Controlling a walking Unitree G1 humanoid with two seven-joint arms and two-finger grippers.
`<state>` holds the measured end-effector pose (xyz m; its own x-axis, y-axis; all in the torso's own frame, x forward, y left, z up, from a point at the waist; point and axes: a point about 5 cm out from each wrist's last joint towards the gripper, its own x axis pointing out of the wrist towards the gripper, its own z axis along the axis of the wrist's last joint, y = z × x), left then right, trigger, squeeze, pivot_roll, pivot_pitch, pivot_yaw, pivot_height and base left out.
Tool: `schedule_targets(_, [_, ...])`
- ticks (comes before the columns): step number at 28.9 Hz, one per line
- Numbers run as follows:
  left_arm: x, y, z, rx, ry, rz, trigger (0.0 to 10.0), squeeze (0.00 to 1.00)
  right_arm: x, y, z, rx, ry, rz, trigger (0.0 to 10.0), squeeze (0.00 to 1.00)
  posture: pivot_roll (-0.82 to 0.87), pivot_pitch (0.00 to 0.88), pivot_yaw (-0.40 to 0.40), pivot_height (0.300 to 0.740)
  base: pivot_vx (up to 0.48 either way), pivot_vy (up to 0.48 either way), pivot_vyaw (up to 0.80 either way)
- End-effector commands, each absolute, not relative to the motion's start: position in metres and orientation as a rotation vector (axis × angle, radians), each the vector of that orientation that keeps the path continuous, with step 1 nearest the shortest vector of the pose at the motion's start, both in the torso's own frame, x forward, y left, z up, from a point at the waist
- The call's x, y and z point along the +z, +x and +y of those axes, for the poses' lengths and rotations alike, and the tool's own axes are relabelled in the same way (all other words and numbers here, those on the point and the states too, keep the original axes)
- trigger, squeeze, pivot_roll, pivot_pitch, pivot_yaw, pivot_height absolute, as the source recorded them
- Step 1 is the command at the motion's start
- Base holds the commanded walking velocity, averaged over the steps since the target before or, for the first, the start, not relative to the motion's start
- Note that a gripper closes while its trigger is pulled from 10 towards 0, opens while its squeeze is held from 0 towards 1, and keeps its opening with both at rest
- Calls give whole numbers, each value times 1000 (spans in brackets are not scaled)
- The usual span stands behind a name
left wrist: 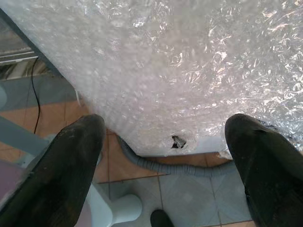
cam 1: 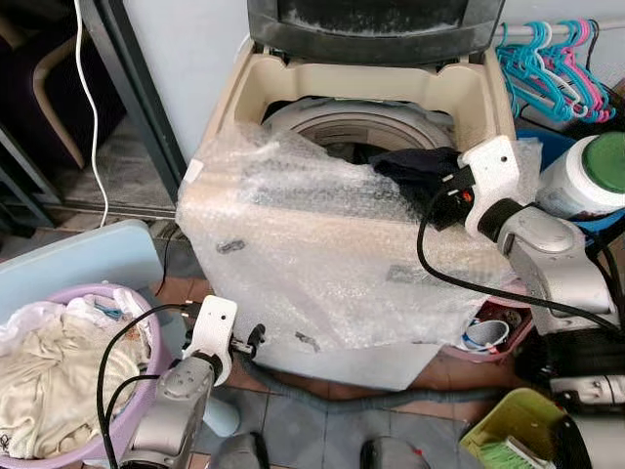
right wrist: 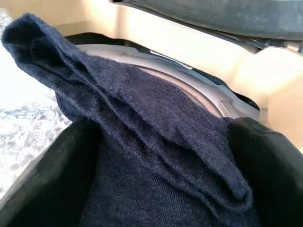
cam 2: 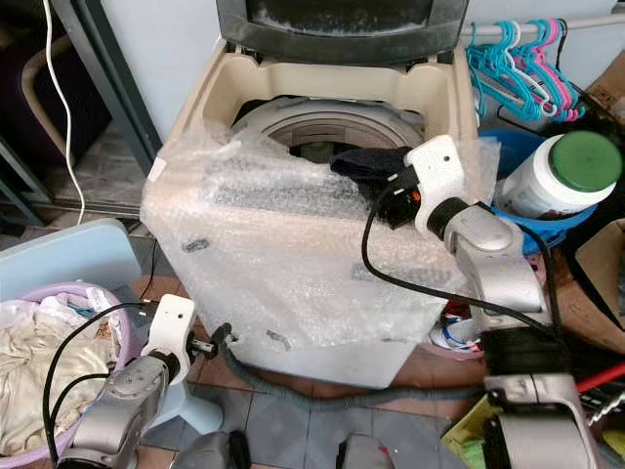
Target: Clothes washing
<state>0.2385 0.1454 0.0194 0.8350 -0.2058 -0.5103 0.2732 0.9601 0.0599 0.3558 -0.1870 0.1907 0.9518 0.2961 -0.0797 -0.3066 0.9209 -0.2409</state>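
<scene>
A top-loading washing machine [cam 1: 293, 254] occupies the centre of the head views. Its lid [cam 1: 371, 24] is raised at the top of the frame, and bubble wrap [cam 1: 322, 244] covers its front panel and near rim. The drum opening [cam 1: 356, 127] sits in the upper centre.

The right gripper [right wrist: 161, 170] is positioned at the near right rim of the drum opening, right of frame centre. Its two black fingers are spread wide around a dark navy garment [right wrist: 151, 142], which is bunched between them and rests over the rim at the edge of the bubble wrap.

The left gripper [left wrist: 163, 156] is at the lower left of the frame, in front of the machine, well above the tiled floor [left wrist: 189, 194]. Its fingers are spread apart and hold nothing. A grey corrugated hose [left wrist: 161, 165] runs along the floor under the machine base.

A pink laundry basket [cam 1: 146, 327] with pale clothes [cam 1: 59, 381] sits at the lower left corner. Coloured hangers [cam 1: 547, 68] hang at the upper right, above a white jar with a green lid [cam 1: 591, 171].
</scene>
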Motion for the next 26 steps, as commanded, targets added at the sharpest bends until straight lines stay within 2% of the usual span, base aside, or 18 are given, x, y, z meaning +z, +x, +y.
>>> schedule_targets(1, [19, 238, 147, -248, 141, 523, 10000, 0, 198, 364, -204, 124, -199, 27, 10000, 1000, -78, 65, 59, 740, 0, 0, 0])
schedule_targets(3, [20, 238, 146, -243, 141, 515, 10000, 0, 228, 367, -210, -19, -79, -140, 10000, 1000, -78, 64, 56, 740, 0, 0, 0])
schedule_targets(5, [20, 239, 146, -242, 139, 514, 10000, 0, 234, 367, -212, -44, -71, -179, 10000, 1000, -78, 64, 55, 740, 0, 0, 0])
schedule_targets(7, [21, 239, 144, -244, 127, 497, 10000, 0, 254, 358, -212, -50, -21, -332, 10000, 1000, -83, 64, 52, 740, 0, 0, 0])
schedule_targets(10, [22, 239, 143, -248, 119, 487, 10000, 0, 259, 354, -211, -44, -16, -371, 10000, 1000, -88, 64, 53, 740, 0, 0, 0])
schedule_targets(12, [23, 239, 142, -252, 115, 480, 10000, 0, 258, 351, -203, 21, 17, -364, 10000, 1000, -89, 63, 52, 740, 0, 0, 0])
schedule_targets(14, [23, 239, 139, -264, 113, 478, 10000, 0, 252, 343, -188, 173, 33, -341, 10000, 1000, -96, 68, 53, 740, 0, 0, 0])
schedule_targets(16, [23, 239, 138, -273, 114, 477, 10000, 0, 240, 333, -174, 355, 52, -271, 10000, 745, -99, 69, 56, 740, 0, 0, 0])
schedule_targets(17, [23, 239, 138, -273, 114, 477, 10000, 0, 240, 333, -174, 355, 52, -271, 10000, 745, -99, 69, 56, 740, 0, 0, 0])
schedule_targets(18, [22, 240, 137, -278, 115, 478, 10000, 0, 224, 315, -160, 580, 82, -169, 10000, 373, -101, 68, 59, 740, 0, 0, 0])
schedule_targets(19, [22, 240, 137, -281, 118, 481, 10000, 0, 215, 305, -153, 695, 78, -105, 10000, 82, -102, 68, 59, 740, 0, 0, 0])
schedule_targets(20, [21, 240, 137, -282, 120, 483, 10000, 0, 210, 296, -150, 767, 33, -90, 10000, 0, -102, 67, 60, 740, 0, 0, 0])
schedule_targets(23, [21, 241, 138, -285, 123, 485, 10000, 0, 199, 284, -149, 844, -33, -38, 10000, 0, -104, 66, 64, 740, 0, 0, 0])
schedule_targets(26, [22, 242, 137, -285, 120, 475, 10000, 0, 200, 288, -152, 789, -41, -54, 10000, 0, -105, 64, 66, 740, 0, 0, 0])
